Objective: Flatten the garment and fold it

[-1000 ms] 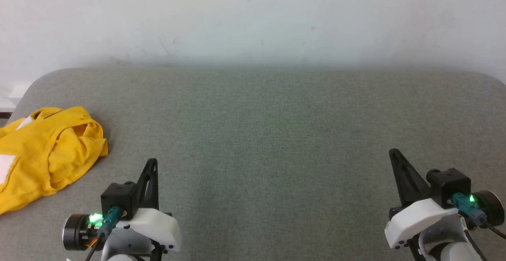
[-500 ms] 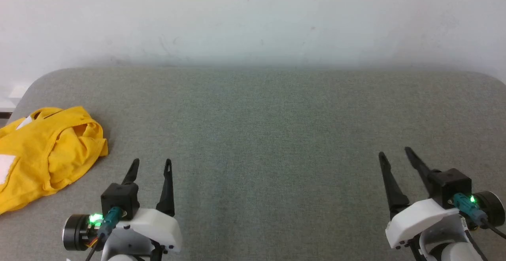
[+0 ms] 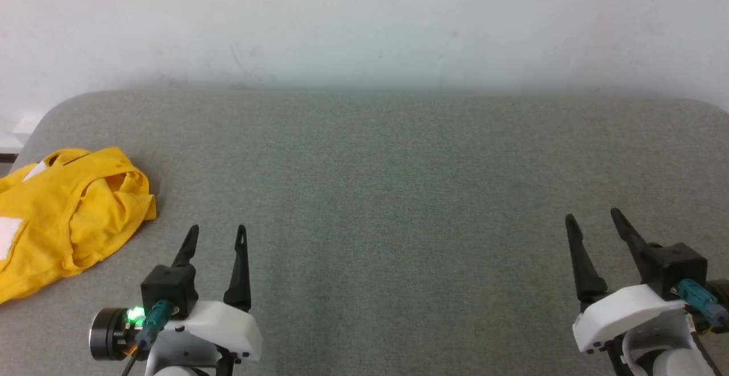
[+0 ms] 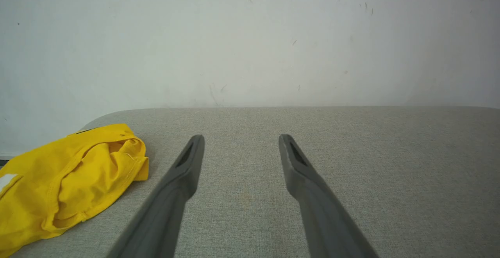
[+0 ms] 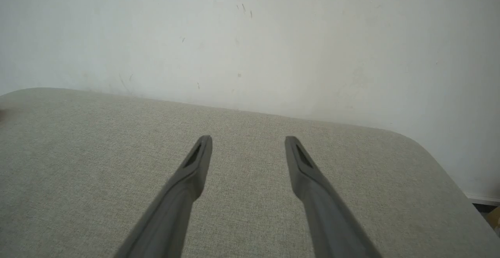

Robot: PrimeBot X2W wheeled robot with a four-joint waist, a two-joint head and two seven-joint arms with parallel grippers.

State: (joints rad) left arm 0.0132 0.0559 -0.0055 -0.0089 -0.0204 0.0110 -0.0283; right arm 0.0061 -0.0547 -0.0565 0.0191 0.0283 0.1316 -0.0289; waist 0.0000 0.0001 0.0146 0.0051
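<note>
We hold our left gripper (image 3: pixel 217 229) and right gripper (image 3: pixel 592 214) over the grey pad's (image 3: pixel 387 182) near edge, both spread wide and empty, ready to take cloth. The garment (image 3: pixel 68 216) lies crumpled at the pad's left end, so we judge reaching there comes first.

The crumpled yellow cloth garment (image 3: pixel 68 216) lies on the grey fabric-covered counter (image 3: pixel 387 193), at the left side near its far-left corner. It may overhang that edge, but the head view cuts it off. The left gripper (image 3: pixel 217 229) is nearer and to the right of it, not touching. The right gripper (image 3: pixel 592 215) is well apart at the near right. The white wall (image 3: pixel 364 23) stands behind the counter.
</note>
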